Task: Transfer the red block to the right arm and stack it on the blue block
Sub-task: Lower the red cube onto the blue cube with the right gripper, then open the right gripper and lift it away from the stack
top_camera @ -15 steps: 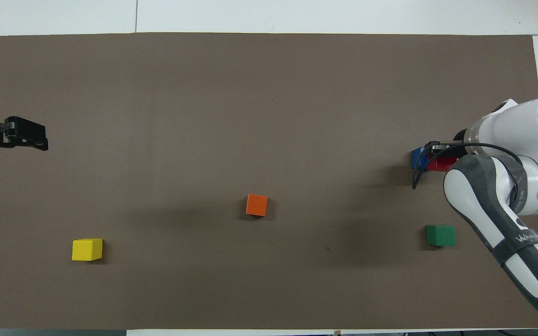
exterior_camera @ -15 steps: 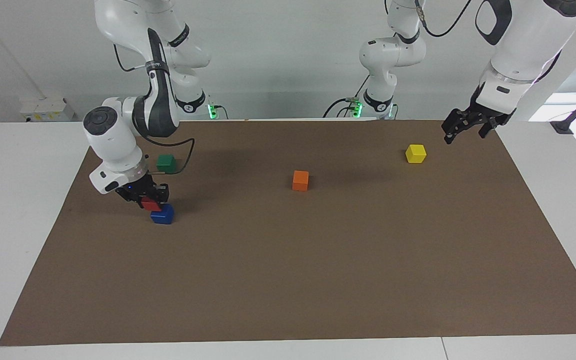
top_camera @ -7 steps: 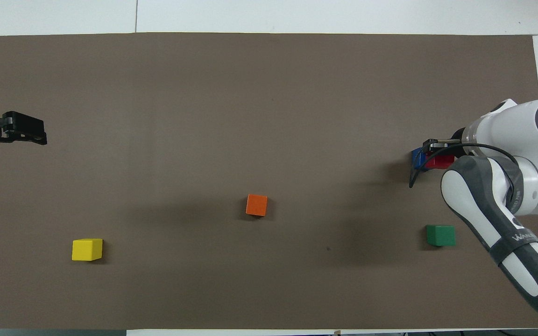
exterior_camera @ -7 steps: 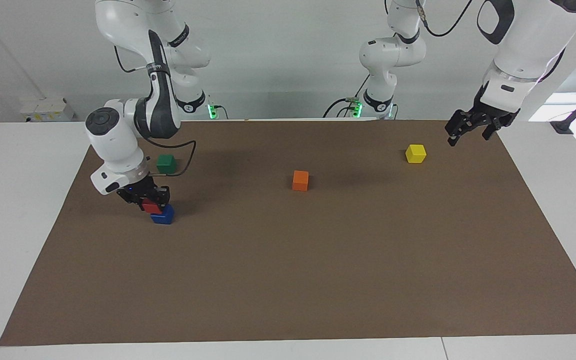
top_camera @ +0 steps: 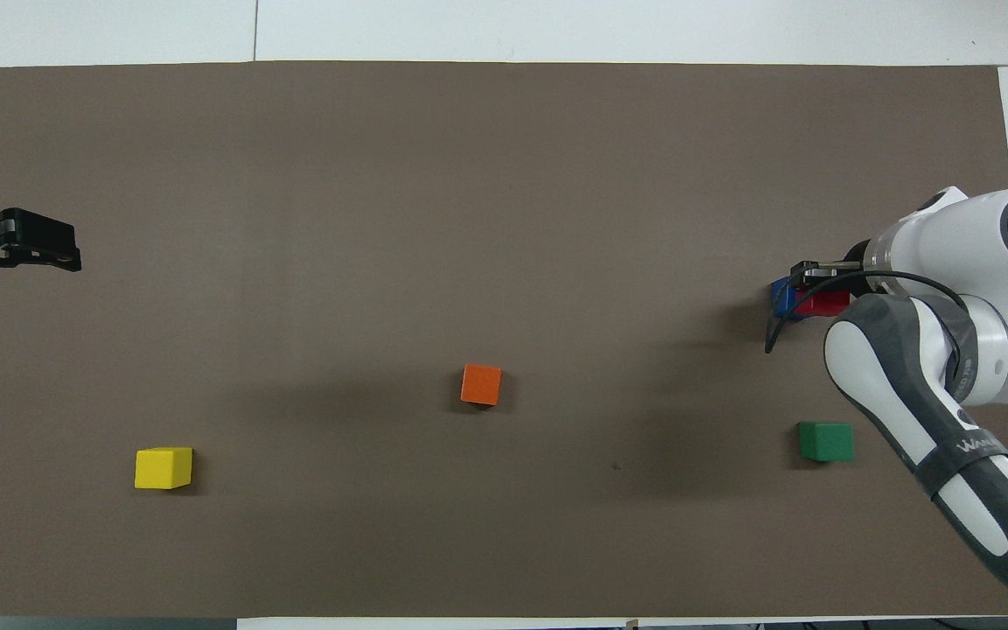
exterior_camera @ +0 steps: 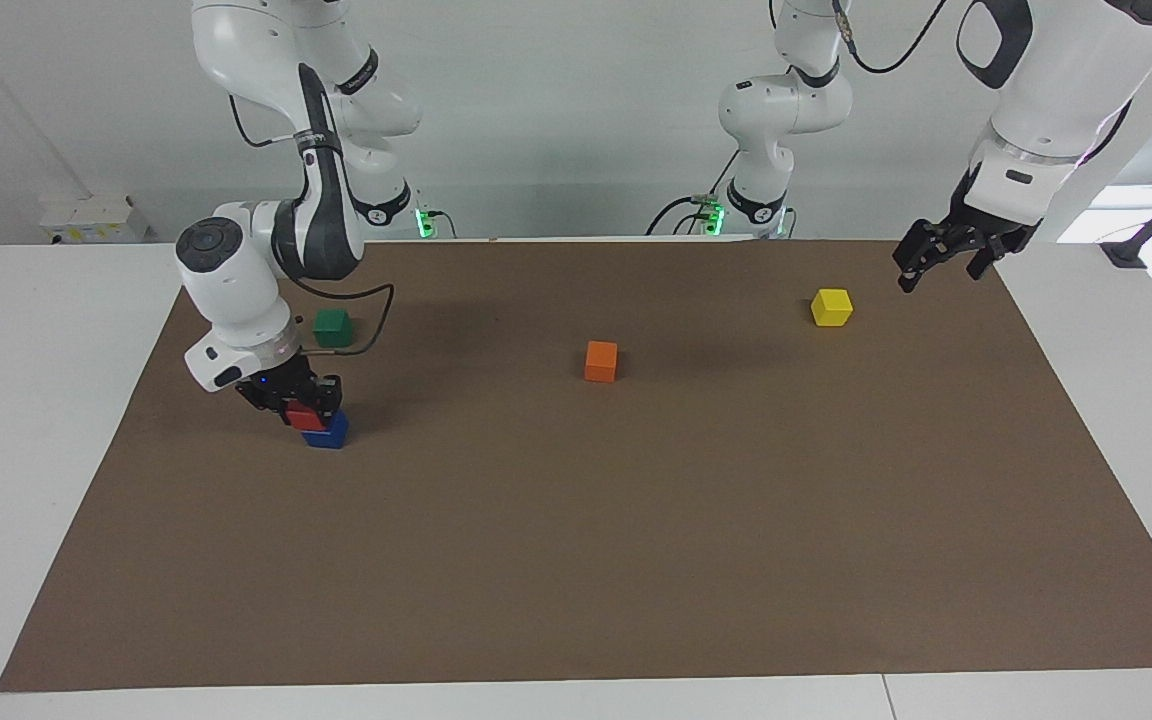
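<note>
Facing view: the brown mat [exterior_camera: 636, 560] covers most of the table. The right arm [exterior_camera: 236, 290] bends down at its own end of the mat, and the right gripper [exterior_camera: 298, 400] is clamped on the red block [exterior_camera: 302, 416], which sits between its fingertips and rests on the blue block [exterior_camera: 327, 432] (slightly off-centre). The left gripper [exterior_camera: 941, 255] hangs with its jaws spread and nothing in them, over the mat's edge near the yellow block [exterior_camera: 832, 307]. The orange block [exterior_camera: 601, 360] lies mid-mat; the green block [exterior_camera: 332, 327] lies nearer the robots than the stack.
</note>
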Motion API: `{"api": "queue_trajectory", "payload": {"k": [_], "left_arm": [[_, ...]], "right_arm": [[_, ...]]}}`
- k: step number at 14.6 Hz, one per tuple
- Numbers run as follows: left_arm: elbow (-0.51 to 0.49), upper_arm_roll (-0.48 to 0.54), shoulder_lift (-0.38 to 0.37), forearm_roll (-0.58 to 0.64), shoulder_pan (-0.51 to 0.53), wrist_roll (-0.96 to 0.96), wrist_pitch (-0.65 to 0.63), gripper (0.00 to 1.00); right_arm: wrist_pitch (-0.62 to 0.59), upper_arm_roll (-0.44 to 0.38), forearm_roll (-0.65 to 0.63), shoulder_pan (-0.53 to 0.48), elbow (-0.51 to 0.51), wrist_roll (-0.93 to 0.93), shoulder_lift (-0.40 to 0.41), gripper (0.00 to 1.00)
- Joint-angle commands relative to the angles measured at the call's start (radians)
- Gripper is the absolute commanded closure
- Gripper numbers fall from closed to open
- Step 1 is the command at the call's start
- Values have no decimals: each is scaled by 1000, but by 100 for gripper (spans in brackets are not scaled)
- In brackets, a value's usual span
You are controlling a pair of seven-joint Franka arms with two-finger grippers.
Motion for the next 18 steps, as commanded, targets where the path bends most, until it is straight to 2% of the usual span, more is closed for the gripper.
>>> {"api": "queue_trajectory", "payload": {"k": [1,2,3,11,15,18], "left_arm": [[-22,7,-20,-15,1,10,14,0],[-22,7,-20,-17,1,10,14,0],[-22,7,-20,-17,1,10,14,0],[-22,7,-20,-17,1,10,14,0],[-22,7,-20,-17,1,10,14,0],[-22,7,-20,-17,1,10,14,0]], "right_arm": [[14,14,0,-18,-6,42,10,84],[5,14,3,-18,-3,42,10,24],[-11,14,3,-16,1,42,9,0],[-139,12,1,-6,78,42,-2,0],[-349,16,1,-3,233,14,-20,0],[-457,20,1,-3,314,-121,-80,0]]}}
